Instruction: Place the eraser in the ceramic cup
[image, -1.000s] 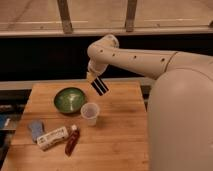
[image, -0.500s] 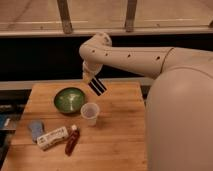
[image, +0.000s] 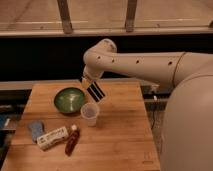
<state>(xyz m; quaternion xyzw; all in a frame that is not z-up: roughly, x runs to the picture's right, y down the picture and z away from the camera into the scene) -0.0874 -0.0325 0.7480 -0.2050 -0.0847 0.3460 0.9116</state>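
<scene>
The eraser (image: 96, 92) is held clamped and tilted in the gripper (image: 90, 88) above the table (image: 125, 135), up and just behind the ceramic cup (image: 90, 113); it should be centred over the rim and turned end-down before release.

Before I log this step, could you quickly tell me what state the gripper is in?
Gripper: shut on the eraser, held in the air above the cup.

Gripper (image: 90, 85) above the ceramic cup, green bowl (image: 69, 100) beside, unobstructed.
</scene>
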